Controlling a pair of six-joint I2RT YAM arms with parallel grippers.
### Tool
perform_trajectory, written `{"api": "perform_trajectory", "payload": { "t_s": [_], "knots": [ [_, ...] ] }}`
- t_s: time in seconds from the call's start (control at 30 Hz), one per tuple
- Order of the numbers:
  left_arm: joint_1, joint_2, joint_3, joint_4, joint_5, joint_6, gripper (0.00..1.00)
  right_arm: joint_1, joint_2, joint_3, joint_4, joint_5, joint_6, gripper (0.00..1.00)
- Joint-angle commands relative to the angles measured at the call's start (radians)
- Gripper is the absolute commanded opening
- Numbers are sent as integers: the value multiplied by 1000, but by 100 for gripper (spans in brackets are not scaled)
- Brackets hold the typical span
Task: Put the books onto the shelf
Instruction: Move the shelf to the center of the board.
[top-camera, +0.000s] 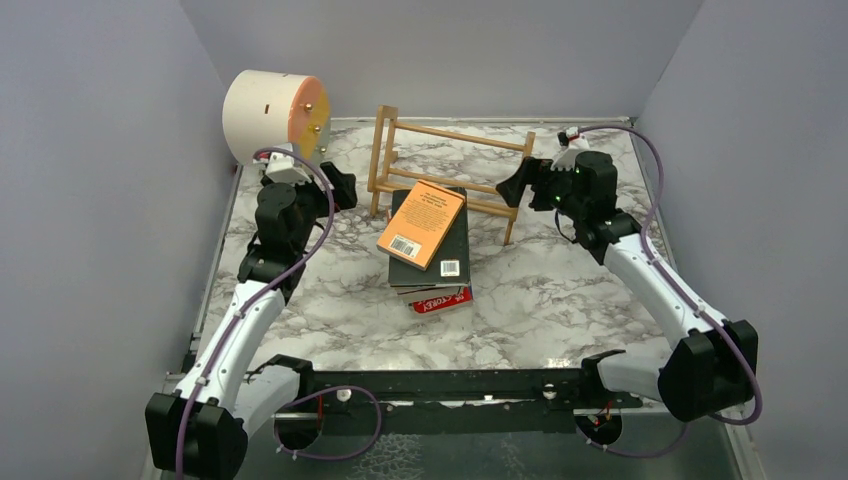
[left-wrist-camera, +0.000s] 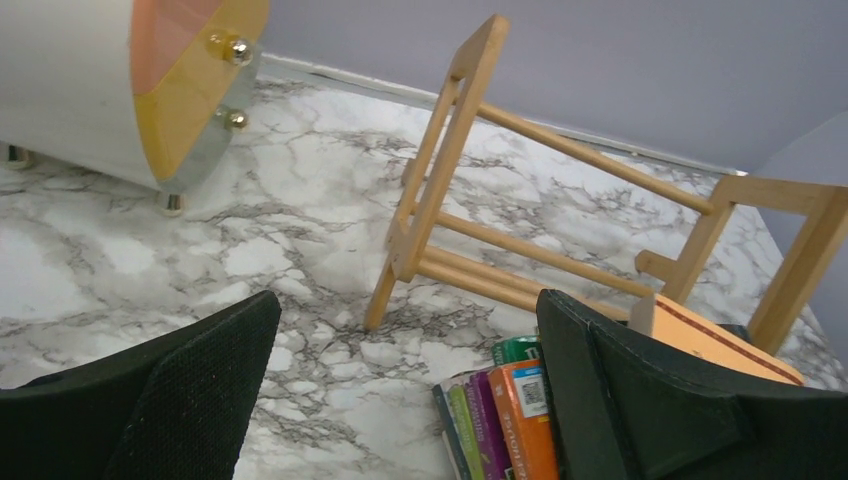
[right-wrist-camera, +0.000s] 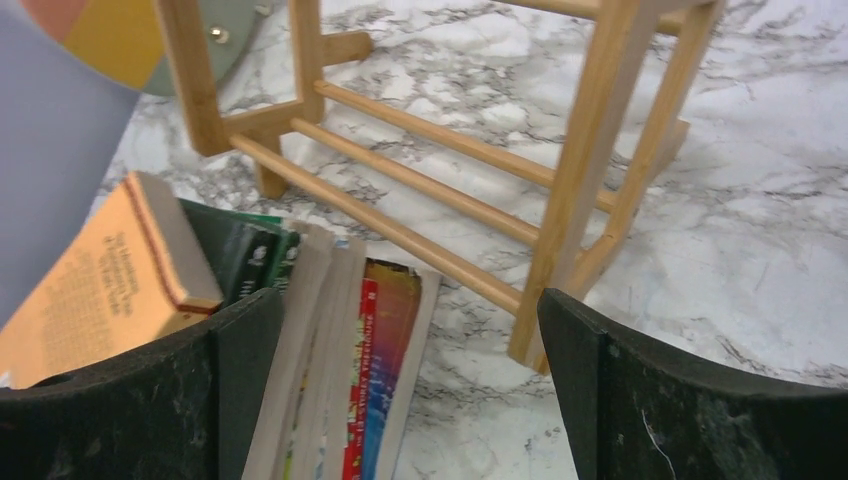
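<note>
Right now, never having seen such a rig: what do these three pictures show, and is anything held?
Two robot arms stand at the near edge of a marble table. The wide picture looks down from above and behind them. The other two come from a camera on each wrist, with that arm's black fingers at the bottom. A stack of books, an orange book on top, lies before an empty wooden shelf. A cream cylinder stands back left. The left gripper and right gripper are open, holding nothing.
</note>
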Motion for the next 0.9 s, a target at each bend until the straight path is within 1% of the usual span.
{"api": "perform_trajectory", "payload": {
  "t_s": [0.0, 0.07, 0.17, 0.27, 0.37, 0.43, 0.7, 0.8, 0.87],
  "knots": [
    [-3, 23, 95, -10, 145, -5, 96, 37, -72, 49, 15, -106, 43, 96],
    [-3, 32, 112, -17, 184, -9, 96, 59, -72, 61, 13, -119, 45, 96],
    [-3, 31, 113, -28, 181, -7, 96, 75, -68, 65, 1, -82, 43, 96],
    [-3, 31, 118, -50, 161, 7, 96, 76, -47, 70, -28, 9, 40, 96],
    [-3, 33, 121, -61, 156, 12, 96, 76, 10, 100, -107, 150, 36, 97],
    [-2, 34, 122, -60, 155, 12, 96, 76, 38, 105, -126, 224, 28, 97],
    [-3, 42, 113, -53, 151, 15, 96, 75, 170, 104, -104, 326, 26, 97],
    [-3, 43, 111, -51, 145, 19, 96, 76, 188, 90, -79, 358, 29, 94],
    [-3, 45, 107, -45, 144, 21, 96, 76, 193, 82, -61, 371, 30, 89]
  ]
}}
